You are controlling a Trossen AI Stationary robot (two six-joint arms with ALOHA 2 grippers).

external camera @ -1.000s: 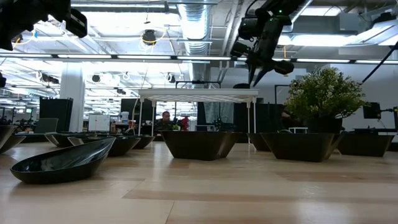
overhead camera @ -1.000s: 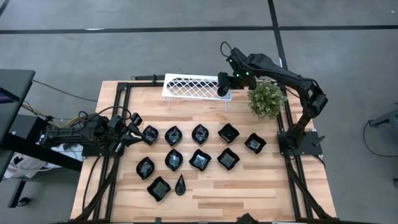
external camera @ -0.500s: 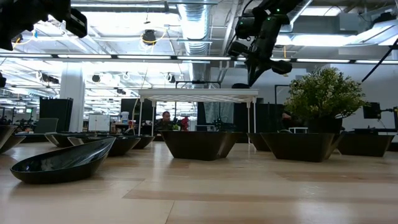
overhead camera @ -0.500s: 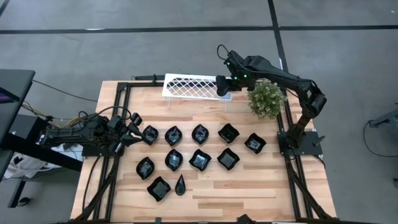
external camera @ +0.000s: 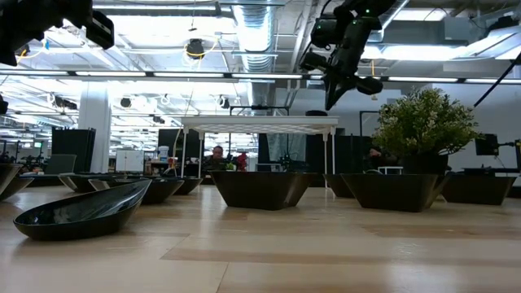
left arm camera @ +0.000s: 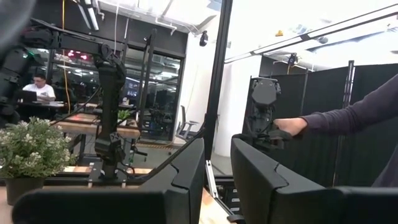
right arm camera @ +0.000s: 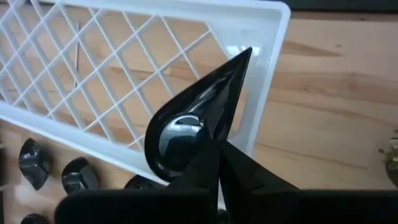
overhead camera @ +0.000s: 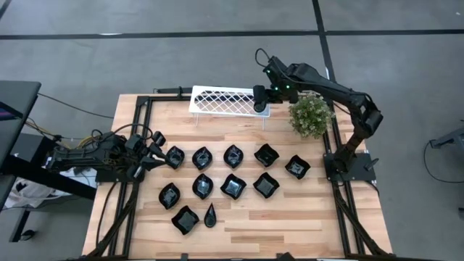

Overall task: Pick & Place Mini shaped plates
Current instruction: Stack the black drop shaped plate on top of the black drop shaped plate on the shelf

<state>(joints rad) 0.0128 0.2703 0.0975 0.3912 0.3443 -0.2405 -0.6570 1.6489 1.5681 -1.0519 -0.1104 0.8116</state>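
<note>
Several glossy black mini shaped plates rest in rows on the wooden table. A black teardrop plate lies on the right end of the white lattice rack, its point toward the rack's corner. My right gripper hangs shut just over that plate's rim, slanting down from the right. My left gripper waits open at the table's left edge, beside the leftmost plate, with nothing between its fingers. My right gripper's shut fingertips stand over the near rim of the teardrop plate, coming down at a slant. Whether they touch the rim I cannot tell. The plate lies flat on the rack's lattice.
A small green bushy plant stands at the back right, close to the right arm. Black frame rails run along the table's left and right sides. Bare wood shows at the near right. A person's sleeve and hand show beyond the table.
My right gripper has shut its fingers while staying over the rack's right end. The teardrop plate stays on the rack.
</note>
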